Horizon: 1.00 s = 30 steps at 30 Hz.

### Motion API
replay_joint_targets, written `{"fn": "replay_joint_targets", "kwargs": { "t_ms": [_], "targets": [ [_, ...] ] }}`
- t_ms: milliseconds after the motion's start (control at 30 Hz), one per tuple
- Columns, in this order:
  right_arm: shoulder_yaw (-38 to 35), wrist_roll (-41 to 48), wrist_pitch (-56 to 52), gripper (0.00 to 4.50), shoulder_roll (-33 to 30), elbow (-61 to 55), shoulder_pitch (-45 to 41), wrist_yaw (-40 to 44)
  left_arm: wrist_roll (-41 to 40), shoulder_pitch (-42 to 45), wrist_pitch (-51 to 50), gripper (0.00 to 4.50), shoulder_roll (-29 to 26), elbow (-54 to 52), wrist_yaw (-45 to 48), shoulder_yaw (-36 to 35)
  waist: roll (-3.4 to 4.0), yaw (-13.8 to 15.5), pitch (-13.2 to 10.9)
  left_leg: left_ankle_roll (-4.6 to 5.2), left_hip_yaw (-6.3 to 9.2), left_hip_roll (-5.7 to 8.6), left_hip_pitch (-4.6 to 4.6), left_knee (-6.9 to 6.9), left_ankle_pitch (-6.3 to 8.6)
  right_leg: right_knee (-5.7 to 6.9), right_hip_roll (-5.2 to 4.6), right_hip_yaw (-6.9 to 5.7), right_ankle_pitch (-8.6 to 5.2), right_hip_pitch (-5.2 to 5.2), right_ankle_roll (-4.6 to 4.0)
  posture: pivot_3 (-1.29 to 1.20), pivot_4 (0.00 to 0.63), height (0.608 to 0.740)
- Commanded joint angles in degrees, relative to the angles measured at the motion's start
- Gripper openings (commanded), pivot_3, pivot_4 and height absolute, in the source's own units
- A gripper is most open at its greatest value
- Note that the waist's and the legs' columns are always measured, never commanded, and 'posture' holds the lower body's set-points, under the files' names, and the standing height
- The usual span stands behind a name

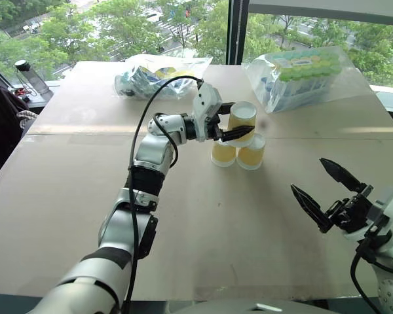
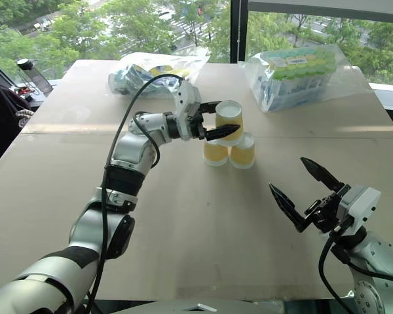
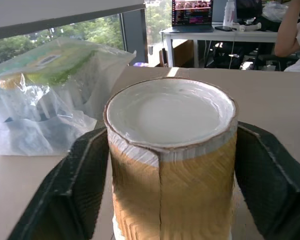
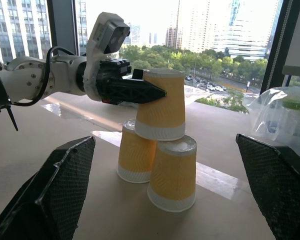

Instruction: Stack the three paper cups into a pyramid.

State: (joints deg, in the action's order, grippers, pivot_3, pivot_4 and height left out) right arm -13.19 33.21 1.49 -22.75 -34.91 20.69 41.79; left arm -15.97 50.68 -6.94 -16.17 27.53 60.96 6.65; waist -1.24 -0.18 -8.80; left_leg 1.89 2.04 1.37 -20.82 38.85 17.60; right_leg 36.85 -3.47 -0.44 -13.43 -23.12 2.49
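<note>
Two paper cups point(image 1: 223, 154) point(image 1: 251, 156) stand upside down, side by side and touching, near the middle of the cardboard-covered table point(image 1: 203, 222). The third cup point(image 1: 243, 110) rests upside down on top of them, bridging both. My left gripper point(image 1: 241, 119) reaches in from the left, level, with one black finger point(image 3: 75, 190) on each side of that top cup; the jaws are open and stand close along its sides. The right wrist view shows the stack point(image 4: 162, 105) with the left fingers beside the top cup. My right gripper point(image 1: 308, 174) hovers open and empty at the right front, well short of the cups.
A clear bag of packaged goods point(image 1: 160, 72) lies at the back left and a larger one point(image 1: 301, 75) at the back right, both behind the cups. A bottle point(image 1: 29, 75) stands off the table's left corner. A person's arm point(image 3: 290, 30) shows at a far desk.
</note>
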Motion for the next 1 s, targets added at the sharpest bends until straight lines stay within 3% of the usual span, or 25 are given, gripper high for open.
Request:
{"fn": "replay_joint_targets", "kwargs": {
  "t_ms": [33,267,467,567,700,767,900,1000],
  "targets": [
    [-0.21,0.64,1.32,4.5,-0.08,-0.61,0.67,0.69,-3.51,0.17,1.0,4.39,1.28,-4.67,0.01,-3.08,0.0,0.01,0.0,0.0,0.0,0.0,0.0,0.0,0.0,0.0,0.0,0.0,0.0,0.0,0.0,0.0,0.15,0.74],
    [0.46,0.22,1.45,4.5,-0.14,-0.21,0.65,1.24,-6.44,-0.09,0.5,4.39,1.48,-11.32,0.02,-5.02,0.0,0.17,0.0,-0.02,0.0,0.0,-0.03,0.06,-0.01,0.0,-0.03,0.0,0.01,0.0,0.01,0.0,0.15,0.74],
    [0.97,-0.37,0.99,4.5,-1.18,1.51,-0.87,2.03,-11.47,-2.68,-6.82,4.39,-3.5,-25.69,-2.38,-8.99,0.04,-0.26,-0.01,-0.19,0.0,-0.02,-0.01,0.09,-0.11,0.02,-0.02,0.03,0.02,0.0,0.01,0.0,0.15,0.74],
    [0.99,-0.66,1.08,4.5,-1.8,3.28,-1.08,2.93,-14.99,-10.08,-14.73,4.39,-8.42,-35.34,-4.02,-10.58,0.13,-0.67,0.04,-0.21,-0.01,-0.07,0.05,0.06,-0.12,0.02,-0.02,0.13,0.01,0.0,0.01,0.0,0.15,0.74],
    [0.62,-0.55,2.09,4.5,-3.84,8.29,0.03,7.92,-15.13,-29.48,-19.16,4.39,-14.84,-47.52,-7.79,-13.8,0.24,-0.44,0.07,-0.21,0.0,-0.07,0.19,-0.08,-0.11,-0.02,-0.19,0.59,0.01,-0.01,0.01,0.0,0.15,0.74],
    [0.05,0.0,2.8,4.5,-4.55,11.45,-0.18,10.33,-16.41,-38.45,-19.97,4.39,-14.95,-52.69,-10.26,-16.19,0.16,-0.2,0.02,-0.18,0.06,-0.07,0.12,-0.06,-0.09,-0.03,-0.19,0.54,0.02,-0.04,0.01,0.0,0.15,0.74],
    [-0.5,0.1,3.9,4.5,-5.53,18.96,-0.03,15.0,-8.41,-58.08,-13.9,4.39,-15.94,-58.37,-13.0,-15.18,0.18,0.28,0.04,0.03,0.05,-0.07,0.15,-0.07,0.04,-0.1,-0.35,0.54,0.02,0.0,0.0,0.0,0.15,0.74],
    [-0.42,-1.07,5.9,4.5,-5.72,24.42,0.17,17.73,-2.39,-65.19,-8.99,4.39,-13.76,-57.17,-17.45,-12.54,0.2,1.36,0.04,0.09,0.04,-0.06,0.16,-0.08,0.07,-0.11,-0.4,0.51,0.01,0.01,-0.02,0.0,0.15,0.74]
  ]
}}
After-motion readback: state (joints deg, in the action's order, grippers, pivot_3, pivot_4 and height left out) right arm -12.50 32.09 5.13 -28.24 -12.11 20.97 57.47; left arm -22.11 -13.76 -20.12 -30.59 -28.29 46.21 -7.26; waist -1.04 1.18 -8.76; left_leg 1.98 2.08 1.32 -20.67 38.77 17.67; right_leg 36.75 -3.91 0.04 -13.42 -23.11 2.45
